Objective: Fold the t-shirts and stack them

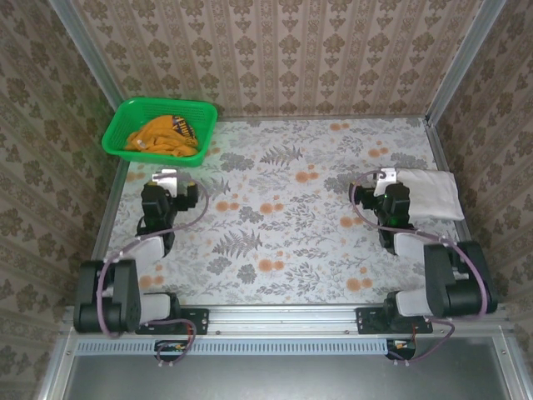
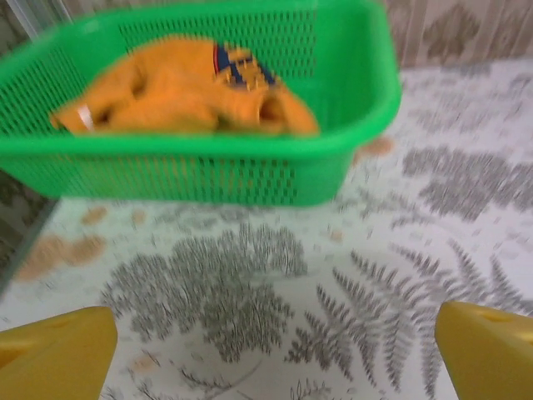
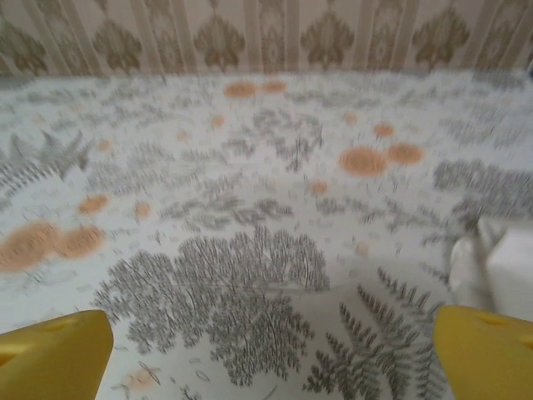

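at 10 o'clock of the table [image 1: 275,242], an orange t-shirt [image 1: 162,136] with a blue and white print, bunched up inside the green basket [image 1: 154,157]. at 3 o'clock, a white t-shirt [image 1: 429,193] lying as a flat rectangle on the table. left gripper [image 1: 166,177] just at 6 o'clock of the basket, fingers [image 2: 58,354] spread wide, pinching nothing. right gripper [image 1: 386,177] at the white t-shirt's 9 o'clock edge, fingers [image 3: 54,354] likewise spread, empty.
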Robot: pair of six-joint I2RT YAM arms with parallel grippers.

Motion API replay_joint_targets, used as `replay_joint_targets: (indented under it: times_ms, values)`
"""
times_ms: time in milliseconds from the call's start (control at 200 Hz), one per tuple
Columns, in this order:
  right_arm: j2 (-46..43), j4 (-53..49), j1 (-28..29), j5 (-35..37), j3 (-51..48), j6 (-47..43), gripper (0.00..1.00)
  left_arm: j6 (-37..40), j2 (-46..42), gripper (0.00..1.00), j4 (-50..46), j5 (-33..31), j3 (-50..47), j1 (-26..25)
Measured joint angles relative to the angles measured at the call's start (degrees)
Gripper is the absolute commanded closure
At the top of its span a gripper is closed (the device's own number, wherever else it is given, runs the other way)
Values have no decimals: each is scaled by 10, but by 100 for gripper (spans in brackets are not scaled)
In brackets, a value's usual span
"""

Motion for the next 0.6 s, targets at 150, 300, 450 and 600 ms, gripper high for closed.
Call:
replay_joint_targets:
  times_ms: [150, 300, 450, 600]
  values:
    - [-77, -70, 28, -2, 38, -25, 0, -9, -78, 0, -81, -30, 49, -10]
    - [-106, -141, 94, -8, 96, -59, 0, -47, -46, 0, -186, -67, 172, -7]
    - [-104, -185, 180, -16, 143, -84, 0, -102, 54, 0, -280, -102, 325, 6]
    - [-83, -208, 251, -32, 185, -95, 0, -157, 177, 0, -366, -118, 462, 36]
